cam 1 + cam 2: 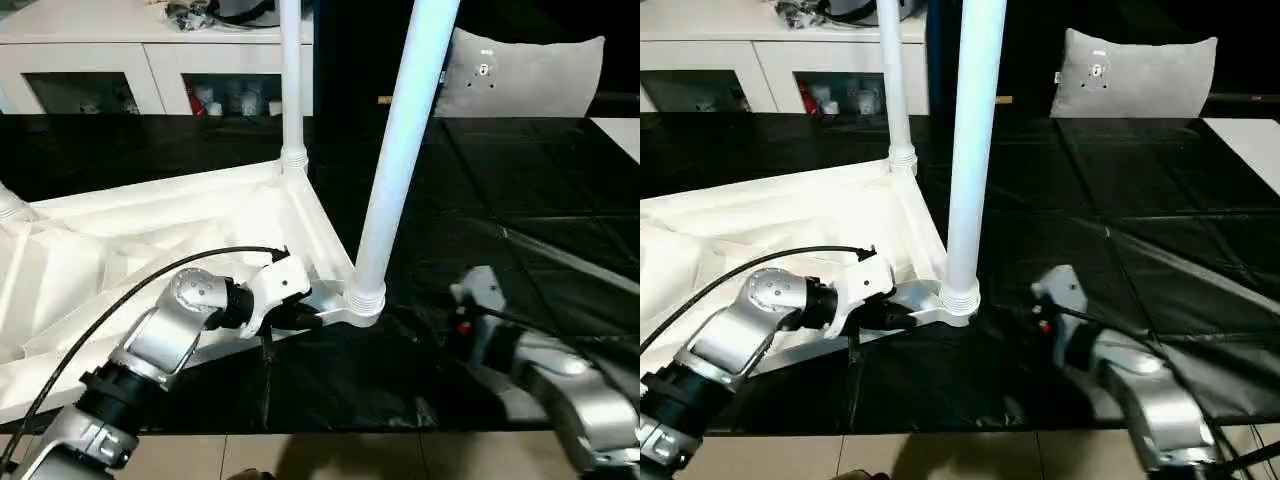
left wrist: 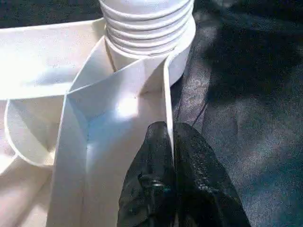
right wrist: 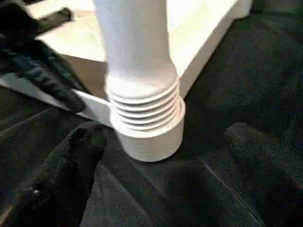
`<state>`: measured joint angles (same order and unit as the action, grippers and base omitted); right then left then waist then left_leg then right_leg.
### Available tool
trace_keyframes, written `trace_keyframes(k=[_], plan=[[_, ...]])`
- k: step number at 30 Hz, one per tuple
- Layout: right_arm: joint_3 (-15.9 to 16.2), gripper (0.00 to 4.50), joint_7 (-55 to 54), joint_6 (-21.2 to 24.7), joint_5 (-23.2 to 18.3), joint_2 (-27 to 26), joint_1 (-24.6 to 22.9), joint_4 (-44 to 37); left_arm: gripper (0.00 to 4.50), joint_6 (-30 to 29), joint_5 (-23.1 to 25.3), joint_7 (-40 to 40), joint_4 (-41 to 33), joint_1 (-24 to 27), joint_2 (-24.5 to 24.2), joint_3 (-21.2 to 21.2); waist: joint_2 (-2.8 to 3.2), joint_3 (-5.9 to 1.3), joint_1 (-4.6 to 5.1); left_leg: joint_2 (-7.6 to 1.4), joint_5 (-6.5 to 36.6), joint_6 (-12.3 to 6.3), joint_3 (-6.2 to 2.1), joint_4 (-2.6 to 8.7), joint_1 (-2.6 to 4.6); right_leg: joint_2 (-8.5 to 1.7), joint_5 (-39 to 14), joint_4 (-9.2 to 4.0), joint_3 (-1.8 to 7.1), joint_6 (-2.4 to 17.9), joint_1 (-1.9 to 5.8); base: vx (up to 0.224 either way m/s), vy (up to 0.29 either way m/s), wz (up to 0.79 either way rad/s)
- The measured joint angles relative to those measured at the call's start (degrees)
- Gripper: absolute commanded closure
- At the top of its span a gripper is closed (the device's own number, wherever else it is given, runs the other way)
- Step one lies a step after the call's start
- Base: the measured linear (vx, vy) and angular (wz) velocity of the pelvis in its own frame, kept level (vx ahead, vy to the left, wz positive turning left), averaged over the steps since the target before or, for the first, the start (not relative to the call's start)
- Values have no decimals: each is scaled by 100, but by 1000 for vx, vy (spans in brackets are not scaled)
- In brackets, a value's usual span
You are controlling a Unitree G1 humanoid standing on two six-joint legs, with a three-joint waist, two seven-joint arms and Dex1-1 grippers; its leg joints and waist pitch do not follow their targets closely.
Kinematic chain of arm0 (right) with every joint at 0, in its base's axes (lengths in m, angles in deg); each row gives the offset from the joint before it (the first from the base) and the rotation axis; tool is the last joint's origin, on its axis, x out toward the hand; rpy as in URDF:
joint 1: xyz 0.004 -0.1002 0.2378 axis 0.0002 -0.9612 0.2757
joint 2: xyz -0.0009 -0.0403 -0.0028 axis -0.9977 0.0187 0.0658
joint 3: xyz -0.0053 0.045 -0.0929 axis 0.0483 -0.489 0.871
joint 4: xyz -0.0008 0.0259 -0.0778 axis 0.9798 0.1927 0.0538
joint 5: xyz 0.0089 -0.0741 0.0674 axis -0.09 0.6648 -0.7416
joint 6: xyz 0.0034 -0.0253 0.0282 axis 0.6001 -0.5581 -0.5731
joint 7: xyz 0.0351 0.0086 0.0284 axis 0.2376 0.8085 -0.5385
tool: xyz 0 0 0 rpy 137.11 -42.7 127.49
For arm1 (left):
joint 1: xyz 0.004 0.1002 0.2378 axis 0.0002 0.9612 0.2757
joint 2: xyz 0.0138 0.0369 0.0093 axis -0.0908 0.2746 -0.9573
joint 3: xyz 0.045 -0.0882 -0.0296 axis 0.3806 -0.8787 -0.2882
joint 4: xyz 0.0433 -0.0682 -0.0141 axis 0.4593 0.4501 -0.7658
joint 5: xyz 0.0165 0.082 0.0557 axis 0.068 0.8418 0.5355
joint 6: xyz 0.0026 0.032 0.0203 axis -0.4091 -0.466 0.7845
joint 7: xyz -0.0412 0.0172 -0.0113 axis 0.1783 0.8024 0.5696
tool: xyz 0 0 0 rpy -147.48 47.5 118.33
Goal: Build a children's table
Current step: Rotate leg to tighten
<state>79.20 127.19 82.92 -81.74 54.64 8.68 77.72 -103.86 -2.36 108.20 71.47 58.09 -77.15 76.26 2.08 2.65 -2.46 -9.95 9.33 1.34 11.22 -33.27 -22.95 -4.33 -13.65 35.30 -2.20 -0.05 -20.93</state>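
On the black floor covering (image 1: 520, 200) lies the white tabletop (image 1: 150, 250), underside up, ribs and corner sockets exposed.

Item: near leg (image 1: 400, 150), white tapered tube, standing upright in the nearest corner socket (image 1: 362, 305); its ribbed collar sits at the socket mouth.

Item: far leg (image 1: 291, 80), upright in the corner socket behind it, along the same short edge.

Item: stub of another white leg (image 1: 8, 205) at the picture's left edge, rising from the tabletop.

Item: left gripper (image 2: 171, 156), black fingers pinched tight on the thin outer rim wall of the tabletop, just beside the near leg's socket; one finger either side of the wall.

Item: right gripper (image 3: 161, 179), jaws spread wide, holding nothing; the near leg's collar stands between and just beyond the two fingertips, apart from both. Right forearm low over the floor covering, to the right of the socket.

Item: white cabinet (image 1: 110, 60) with glass doors along the back wall.

Item: grey cushion-like panel (image 1: 520, 70) propped upright at the far right.
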Motion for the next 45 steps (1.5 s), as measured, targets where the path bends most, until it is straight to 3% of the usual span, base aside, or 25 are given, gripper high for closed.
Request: trace_keyframes(k=[5, 10, 15, 21, 22, 27, 34, 45], plan=[[-12, 6, 169, -389, 100, 223, 153, 2, 450, 567, 64, 312, 213, -111, -215, 171, 16, -6, -48, 0, 0, -1, 0, -15, -2, -1, 0, 3, -1, 0, 3, 0, 0, 0], [352, 6, 802, -468, 138, 465, 396, -1, 450, 919, 110, 673, 270, -176, -300, 325, 23, -9, -132, 1, 3, -17, 3, -37, -5, -10, 0, -1, -2, 0, 18, 0, 0, 0], [661, 6, 1254, -343, 218, 466, 682, 296, 450, 1148, 116, 956, 308, -274, -332, 484, 21, -8, -123, 2, 4, -25, 4, -54, -12, -12, 1, 9, -1, 2, 15, 0, 0, 0], [849, 53, 1517, -340, 207, 434, 969, 530, 450, 1388, 151, 1132, 373, -362, -316, 630, 18, -8, -205, 0, 3, -26, 5, -63, -12, -15, 1, 29, -2, 2, 11, 0, 0, 0], [858, 76, 1530, -340, 209, 429, 982, 546, 450, 1396, 168, 1139, 374, -370, -311, 631, 18, -8, -209, 0, 3, -26, 5, -64, -12, -15, 1, 31, -1, 2, 10, 0, 0, 0], [876, 103, 1762, -327, 213, 430, 1066, 650, 450, 1508, 199, 1166, 442, -430, -293, 688, 16, -7, -255, 0, 2, -26, 5, -66, -12, -15, 1, 38, -2, 2, 7, 0, 0, 0], [967, 168, 1849, -329, 215, 431, 1101, 680, 450, 1593, 216, 1178, 502, -448, -292, 688, 16, -8, -255, -1, 2, -26, 5, -69, -11, -15, 0, 50, -2, 2, 2, 0, 0, 0], [972, 197, 1882, -310, 258, 435, 1144, 703, 450, 1602, 202, 1177, 547, -452, -279, 678, 12, -10, -255, -2, 2, -26, 5, -71, -9, -15, 0, 55, -1, 1, 2, 0, 0, 0]])
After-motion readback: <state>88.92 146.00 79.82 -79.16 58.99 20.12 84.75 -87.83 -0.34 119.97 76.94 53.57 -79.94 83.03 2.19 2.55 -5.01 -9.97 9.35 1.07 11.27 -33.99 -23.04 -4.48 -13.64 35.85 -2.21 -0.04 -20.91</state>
